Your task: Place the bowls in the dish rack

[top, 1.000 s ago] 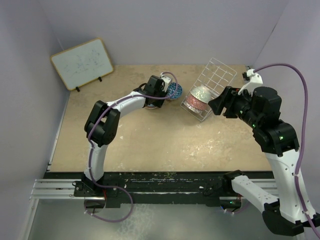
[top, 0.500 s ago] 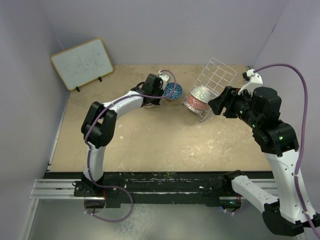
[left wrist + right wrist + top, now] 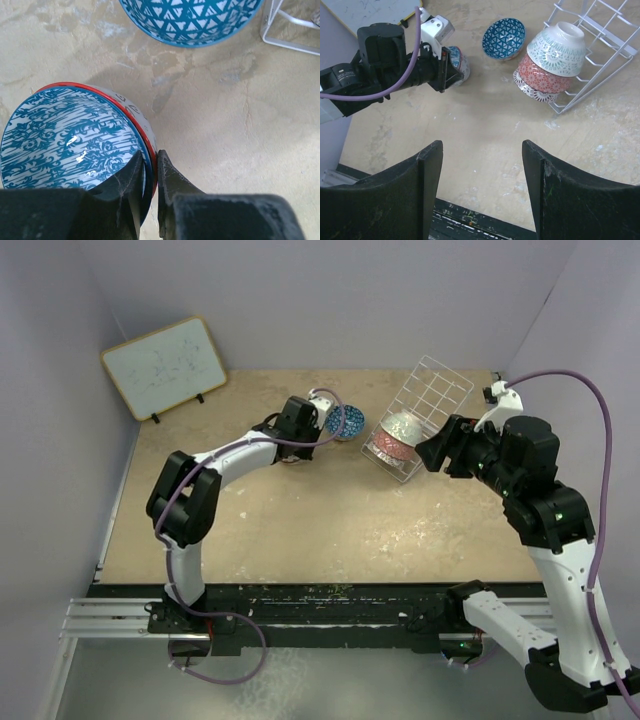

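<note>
— So, from above?
— Three stacked bowls (image 3: pixel 398 436) are sitting in the dish rack (image 3: pixel 446 387); two are waiting: the triangle-patterned bowl (image 3: pixel 347 421) beside it, the other hiding under your left arm (image 3: pixel 240 449).
— Left wrist?
— Your left gripper (image 3: pixel 150 156) is pinching the red-rimmed bowl (image 3: pixel 65 140) by its rim.
— Right wrist?
— Your right gripper (image 3: pixel 481 145) is hovering, fingers (image 3: pixel 417 200) apart; the rack is running off-frame.

Top cam sits high behind the arm bases, tilted down and forward: you get the whole table (image 3: pixel 300 530) and both arms, from far off. Left wrist cam is very close in, looking down past the left gripper (image 3: pixel 150 157) onto the red-rimmed bowl (image 3: pixel 65 140). Right wrist cam hangs higher, aimed down toward the left arm, with the dish rack (image 3: pixel 600 45) at its right edge. All three share the triangle-pattern bowl (image 3: pixel 504 37) and some of the rack.
</note>
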{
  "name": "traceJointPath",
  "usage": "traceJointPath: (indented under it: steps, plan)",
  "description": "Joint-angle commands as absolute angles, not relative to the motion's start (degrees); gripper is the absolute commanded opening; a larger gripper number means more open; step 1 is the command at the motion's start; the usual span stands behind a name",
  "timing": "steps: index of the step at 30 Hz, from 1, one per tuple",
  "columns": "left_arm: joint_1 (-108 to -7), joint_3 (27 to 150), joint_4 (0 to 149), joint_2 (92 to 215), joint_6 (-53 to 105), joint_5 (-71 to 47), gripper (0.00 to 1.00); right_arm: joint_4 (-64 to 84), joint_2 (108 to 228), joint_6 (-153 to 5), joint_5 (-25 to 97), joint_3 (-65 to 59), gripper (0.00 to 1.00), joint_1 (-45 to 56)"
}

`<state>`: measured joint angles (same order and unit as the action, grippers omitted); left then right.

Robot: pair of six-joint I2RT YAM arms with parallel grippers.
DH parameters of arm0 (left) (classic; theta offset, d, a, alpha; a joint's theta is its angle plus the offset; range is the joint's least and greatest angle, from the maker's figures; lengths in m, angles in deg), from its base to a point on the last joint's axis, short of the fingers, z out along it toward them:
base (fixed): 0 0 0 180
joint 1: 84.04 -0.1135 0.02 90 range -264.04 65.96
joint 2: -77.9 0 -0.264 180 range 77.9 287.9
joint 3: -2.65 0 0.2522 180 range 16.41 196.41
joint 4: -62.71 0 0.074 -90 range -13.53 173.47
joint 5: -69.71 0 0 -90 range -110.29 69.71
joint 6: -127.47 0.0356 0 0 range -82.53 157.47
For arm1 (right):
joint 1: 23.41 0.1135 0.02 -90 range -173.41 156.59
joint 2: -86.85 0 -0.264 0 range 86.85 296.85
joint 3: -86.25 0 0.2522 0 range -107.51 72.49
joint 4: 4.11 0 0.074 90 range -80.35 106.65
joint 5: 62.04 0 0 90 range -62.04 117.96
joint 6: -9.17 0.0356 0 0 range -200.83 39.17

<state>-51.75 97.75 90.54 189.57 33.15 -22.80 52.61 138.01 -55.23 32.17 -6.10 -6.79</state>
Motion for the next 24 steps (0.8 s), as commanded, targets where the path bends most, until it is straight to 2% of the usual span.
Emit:
traceJointPath:
  steps: [1, 14, 24]
  plan:
    - [-51.55, 95.74, 87.41, 184.06, 31.17, -20.49, 0.17, 50.42, 136.77, -54.56, 33.06, -5.83, 0.67, -6.54]
    - [-49.54, 95.91, 88.1, 182.56, 32.28, -20.74, 0.24, 50.59, 136.24, -54.4, 33.37, -5.65, 0.67, -6.54]
    - [-48.49, 95.59, 88.77, 183.49, 32.63, -21.69, 0.19, 50.9, 136.07, -54.49, 33.37, -5.8, 0.67, -6.54]
